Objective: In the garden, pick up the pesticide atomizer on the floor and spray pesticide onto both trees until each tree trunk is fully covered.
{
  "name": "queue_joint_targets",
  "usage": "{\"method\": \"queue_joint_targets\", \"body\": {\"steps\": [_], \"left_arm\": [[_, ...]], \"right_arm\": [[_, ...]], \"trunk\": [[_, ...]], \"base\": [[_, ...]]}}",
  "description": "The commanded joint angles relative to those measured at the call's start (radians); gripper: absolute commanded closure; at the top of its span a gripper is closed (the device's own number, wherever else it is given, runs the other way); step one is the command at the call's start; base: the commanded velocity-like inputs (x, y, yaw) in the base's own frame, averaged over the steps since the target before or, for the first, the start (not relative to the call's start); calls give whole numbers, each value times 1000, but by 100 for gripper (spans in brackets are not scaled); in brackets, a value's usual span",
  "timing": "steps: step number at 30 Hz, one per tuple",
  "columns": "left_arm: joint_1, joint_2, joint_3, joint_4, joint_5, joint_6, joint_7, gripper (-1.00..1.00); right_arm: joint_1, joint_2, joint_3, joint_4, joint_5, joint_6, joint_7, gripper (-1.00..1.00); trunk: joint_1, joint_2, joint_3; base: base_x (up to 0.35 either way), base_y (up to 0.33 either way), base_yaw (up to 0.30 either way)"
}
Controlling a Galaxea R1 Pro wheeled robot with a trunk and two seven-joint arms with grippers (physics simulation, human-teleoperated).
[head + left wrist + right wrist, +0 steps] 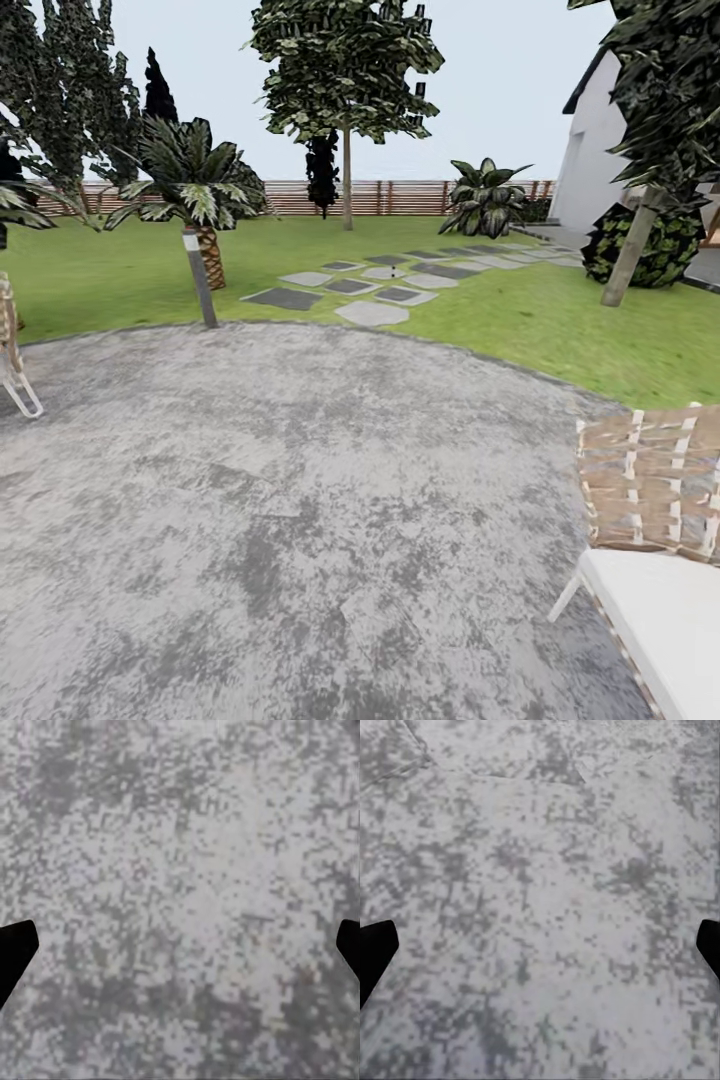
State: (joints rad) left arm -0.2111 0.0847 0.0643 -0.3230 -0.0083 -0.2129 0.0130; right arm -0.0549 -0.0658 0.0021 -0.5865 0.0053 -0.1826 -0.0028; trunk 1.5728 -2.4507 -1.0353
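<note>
Atomizer not sighted; likely light, rigid plastic, best gripped at the neck. Left hand (180, 945) and right hand (540, 945) held wide open, empty, over grey paving (280, 500).

Grey paving (300, 500) open ahead; woven chair (655, 540) near right, post (200, 278) at lawn edge

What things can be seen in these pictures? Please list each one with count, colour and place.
Patio floor: one, mottled grey, foreground.
Lawn: one, green, beyond the patio.
Stepping stones: several, grey, across the lawn.
Bare-trunk trees: two, grey-tan trunks, centre back and right.
Palm: one, scaly trunk, left.
Post: one, dark grey, patio edge.
Fence: brown slats, back.
Woven chair: one, tan and white, right foreground.
Left gripper: black, open.
Right gripper: black, open.
</note>
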Motion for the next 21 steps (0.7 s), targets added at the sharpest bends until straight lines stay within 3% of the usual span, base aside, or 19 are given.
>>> {"method": "queue_joint_targets", "body": {"steps": [1,21], "left_arm": [[-1,0,2,1,-1,-3,1,-100],[0,0,2,1,-1,-3,1,-100]], "right_arm": [[0,0,-1,1,1,-3,0,-100],[0,-2,-1,1,2,-8,0,-100]], "trunk": [[0,0,-1],[0,0,-1]], "base": [[337,0,35],[337,0,3]]}}
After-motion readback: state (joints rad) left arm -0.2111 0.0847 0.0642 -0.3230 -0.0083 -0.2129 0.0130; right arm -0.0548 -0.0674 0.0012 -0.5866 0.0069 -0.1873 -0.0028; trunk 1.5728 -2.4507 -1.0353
